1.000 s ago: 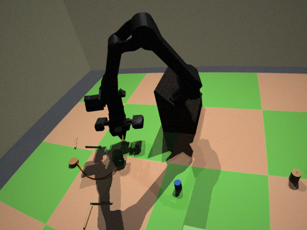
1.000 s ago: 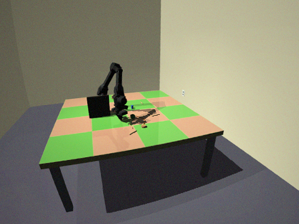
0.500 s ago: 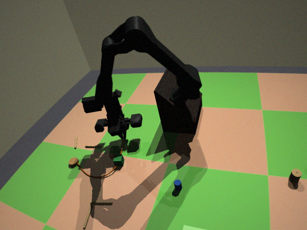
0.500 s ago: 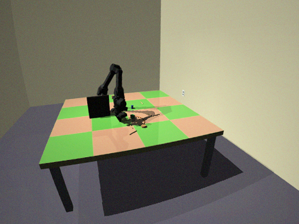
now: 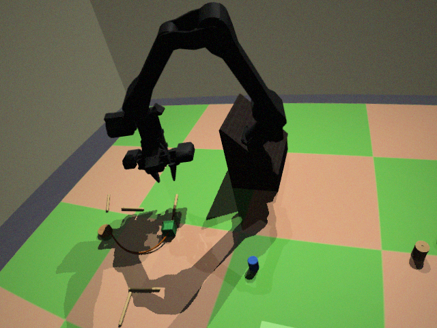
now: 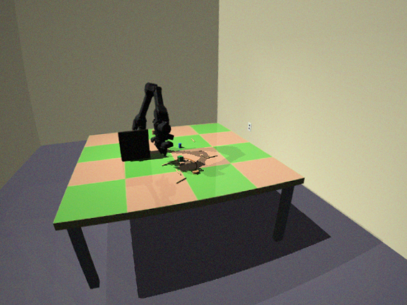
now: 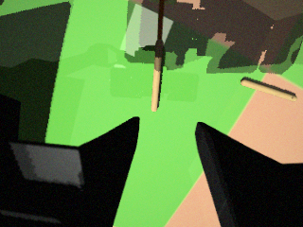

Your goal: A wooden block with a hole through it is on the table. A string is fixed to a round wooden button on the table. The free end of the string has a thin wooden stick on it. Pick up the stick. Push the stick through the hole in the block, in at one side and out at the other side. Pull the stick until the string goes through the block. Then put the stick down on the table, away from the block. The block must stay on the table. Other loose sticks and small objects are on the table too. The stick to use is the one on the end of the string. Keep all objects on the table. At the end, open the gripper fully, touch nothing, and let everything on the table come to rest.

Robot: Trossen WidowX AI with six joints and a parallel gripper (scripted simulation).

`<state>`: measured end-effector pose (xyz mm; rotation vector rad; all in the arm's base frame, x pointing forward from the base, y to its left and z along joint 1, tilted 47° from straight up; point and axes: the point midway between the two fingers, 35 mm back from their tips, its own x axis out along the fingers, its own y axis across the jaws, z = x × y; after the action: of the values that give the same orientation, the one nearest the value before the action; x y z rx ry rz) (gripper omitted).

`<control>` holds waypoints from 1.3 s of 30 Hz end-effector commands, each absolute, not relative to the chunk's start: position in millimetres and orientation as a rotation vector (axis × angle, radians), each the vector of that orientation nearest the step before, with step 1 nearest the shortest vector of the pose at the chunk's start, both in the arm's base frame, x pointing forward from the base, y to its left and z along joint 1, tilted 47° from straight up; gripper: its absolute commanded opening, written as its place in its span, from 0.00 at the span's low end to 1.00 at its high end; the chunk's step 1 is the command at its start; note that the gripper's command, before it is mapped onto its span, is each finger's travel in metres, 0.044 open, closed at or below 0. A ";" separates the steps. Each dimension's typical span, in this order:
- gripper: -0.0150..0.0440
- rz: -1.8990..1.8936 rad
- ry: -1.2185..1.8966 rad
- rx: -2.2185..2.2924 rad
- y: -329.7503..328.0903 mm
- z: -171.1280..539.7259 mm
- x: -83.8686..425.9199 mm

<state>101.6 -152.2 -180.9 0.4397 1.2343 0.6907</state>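
The green block [image 5: 168, 227] [image 6: 180, 158] sits on the table. The orange-brown string [image 5: 139, 252] curves from the round wooden button [image 5: 104, 231] [image 6: 195, 172] to the block's near side in the top view. The string's stick [image 5: 175, 199] [image 7: 155, 90] lies on the table on the block's opposite side, with a dark stretch of string [image 7: 161, 19] running from it toward the block. The string appears to pass through the block; the hole itself is hidden. My gripper [image 5: 166, 180] [image 7: 168, 125] is partly open and empty, above the table near the stick's free end, not touching it.
Two loose sticks [image 5: 108, 203] [image 5: 132, 209] lie beyond the button. Two more [image 5: 143, 290] [image 5: 125, 307] lie at the front. A blue cylinder [image 5: 252, 262] [image 6: 180, 145] stands right of the block, and a wooden cylinder [image 5: 420, 249] farther right. The robot's dark pedestal [image 6: 133, 145] stands behind.
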 end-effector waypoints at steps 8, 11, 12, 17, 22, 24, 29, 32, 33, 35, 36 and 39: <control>0.88 0.690 1.235 0.437 -156.6 -176.5 101.2; 1.00 0.689 1.237 0.441 -166.7 -166.3 99.8; 1.00 0.691 1.237 0.441 -172.1 -160.6 98.9; 1.00 0.694 1.236 0.441 -176.2 -155.9 98.2; 1.00 0.687 1.233 0.441 -174.1 -157.8 99.4; 1.00 0.687 1.233 0.441 -174.1 -157.8 99.4; 1.00 0.687 1.233 0.441 -174.1 -157.8 99.4; 1.00 0.687 1.233 0.441 -174.1 -157.8 99.4; 1.00 0.687 1.233 0.441 -174.1 -157.8 99.4; 1.00 0.687 1.233 0.441 -174.1 -157.8 99.4; 1.00 0.687 1.233 0.441 -174.1 -157.8 99.4; 1.00 0.687 1.233 0.441 -174.1 -157.8 99.4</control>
<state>99.4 -174.2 -157.8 0.4407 1.2334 0.6865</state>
